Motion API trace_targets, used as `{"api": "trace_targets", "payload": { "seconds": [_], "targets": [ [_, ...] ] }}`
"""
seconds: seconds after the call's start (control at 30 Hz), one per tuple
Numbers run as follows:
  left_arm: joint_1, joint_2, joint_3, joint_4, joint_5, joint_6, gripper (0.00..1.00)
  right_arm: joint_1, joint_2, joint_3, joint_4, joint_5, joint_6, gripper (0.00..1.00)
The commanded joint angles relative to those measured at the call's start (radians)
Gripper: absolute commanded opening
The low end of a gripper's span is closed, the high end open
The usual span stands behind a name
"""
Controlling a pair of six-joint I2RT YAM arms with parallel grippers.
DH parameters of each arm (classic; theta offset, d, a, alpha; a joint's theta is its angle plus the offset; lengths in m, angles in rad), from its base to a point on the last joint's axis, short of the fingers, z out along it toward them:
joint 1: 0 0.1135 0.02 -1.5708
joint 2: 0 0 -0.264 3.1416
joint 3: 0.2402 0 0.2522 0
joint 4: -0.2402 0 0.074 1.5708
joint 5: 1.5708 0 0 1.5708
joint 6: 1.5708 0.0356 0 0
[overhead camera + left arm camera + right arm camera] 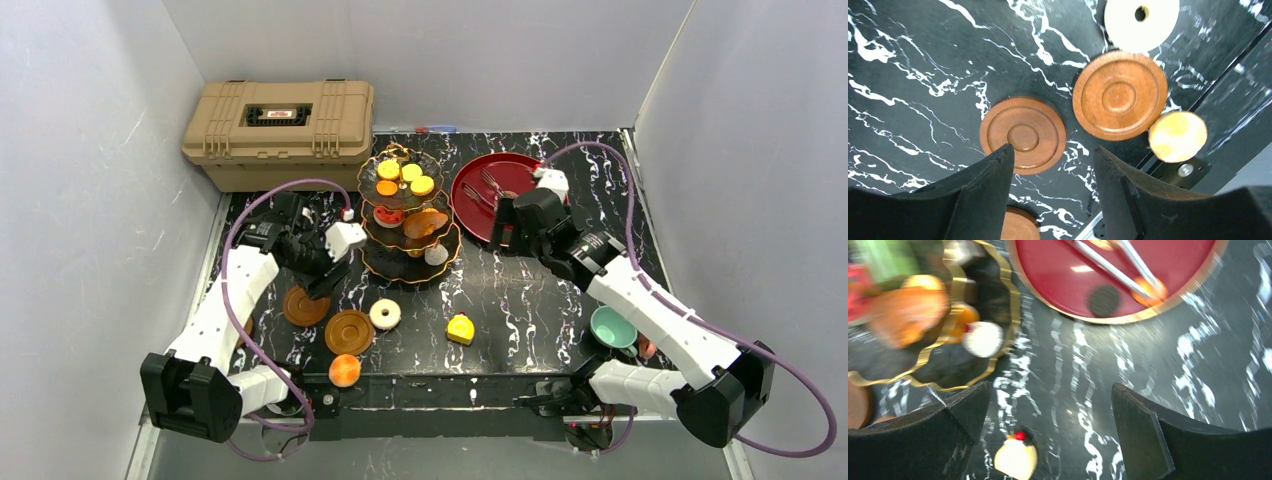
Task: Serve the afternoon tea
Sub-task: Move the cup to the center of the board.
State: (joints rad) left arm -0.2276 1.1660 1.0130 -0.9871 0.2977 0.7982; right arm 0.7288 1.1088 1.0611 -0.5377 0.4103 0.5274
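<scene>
The dark three-tier stand (405, 215) with gold rims holds yellow, orange and red sweets. Two brown saucers (305, 307) (348, 331) lie on the table in front of it, beside a white donut (385, 314), a yellow cake (460, 329) and an orange macaron (344, 370). My left gripper (322, 283) hovers over the left saucer (1023, 135), part open (1053, 150) and holding nothing. A teal cup (612, 327) sits by the right arm. My right gripper (505, 235) is open (1050, 387) over the front edge of the red plate.
A big tan case (278, 130) stands at the back left. A red plate (500, 190) with forks lies right of the stand. A third brown disc (1018, 227) peeks out behind my left finger. White walls close in the table on three sides.
</scene>
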Motion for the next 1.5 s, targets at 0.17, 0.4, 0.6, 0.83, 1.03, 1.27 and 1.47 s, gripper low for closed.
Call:
{"api": "trace_targets", "payload": {
  "seconds": [0.17, 0.4, 0.6, 0.83, 1.03, 1.27, 1.47],
  "targets": [
    [0.032, 0.029, 0.169, -0.047, 0.122, -0.184, 0.59, -0.129, 0.003, 0.026, -0.647, 0.225, 0.499, 0.98],
    [0.041, 0.021, 0.206, -0.07, 0.149, -0.194, 0.59, -0.162, -0.117, -0.06, -0.77, 0.409, 0.684, 0.98],
    [0.042, 0.043, 0.245, -0.091, 0.141, -0.182, 0.59, -0.274, -0.073, -0.176, -0.581, 0.412, 0.613, 0.98],
    [0.046, 0.055, 0.288, -0.111, 0.11, -0.168, 0.59, -0.55, -0.001, -0.301, -0.325, 0.284, 0.433, 0.98],
    [0.049, 0.056, 0.285, -0.113, 0.077, -0.146, 0.59, -0.574, 0.051, -0.326, -0.239, 0.26, 0.382, 0.98],
    [0.05, 0.069, 0.302, -0.116, 0.07, -0.15, 0.59, -0.622, 0.091, -0.427, -0.144, 0.212, 0.353, 0.9],
    [0.051, 0.074, 0.304, -0.118, 0.06, -0.143, 0.59, -0.649, 0.106, -0.447, -0.115, 0.182, 0.319, 0.8]
  ]
}}
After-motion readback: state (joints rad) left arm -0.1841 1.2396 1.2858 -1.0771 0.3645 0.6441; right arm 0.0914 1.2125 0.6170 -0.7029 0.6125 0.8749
